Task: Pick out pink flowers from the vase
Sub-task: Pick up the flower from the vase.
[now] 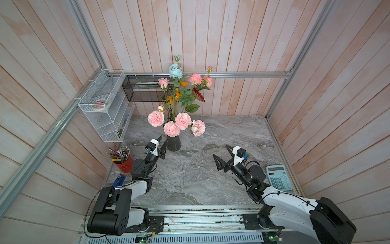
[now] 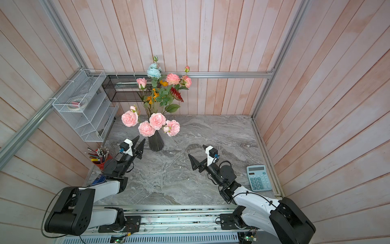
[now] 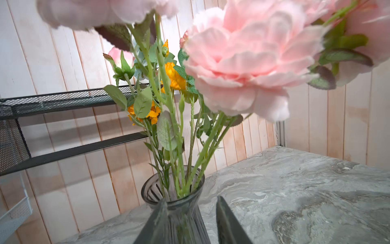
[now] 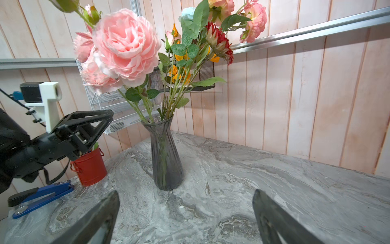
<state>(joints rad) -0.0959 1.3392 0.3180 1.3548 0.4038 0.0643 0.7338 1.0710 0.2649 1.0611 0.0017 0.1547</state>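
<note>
The vase stands upright toward the back of the table, and all the pink flowers are seen in it, the big low heads hanging around its rim. The left gripper is held just beside the vase with its jaws half apart and nothing between them, while the right gripper is spread wide and empty, well apart from the vase. It is judged that the vase should be clasped at its narrow waist and pressed firmly to the table, so that one pink stalk can be taken low and drawn straight up without the orange flowers being dragged out.
</note>
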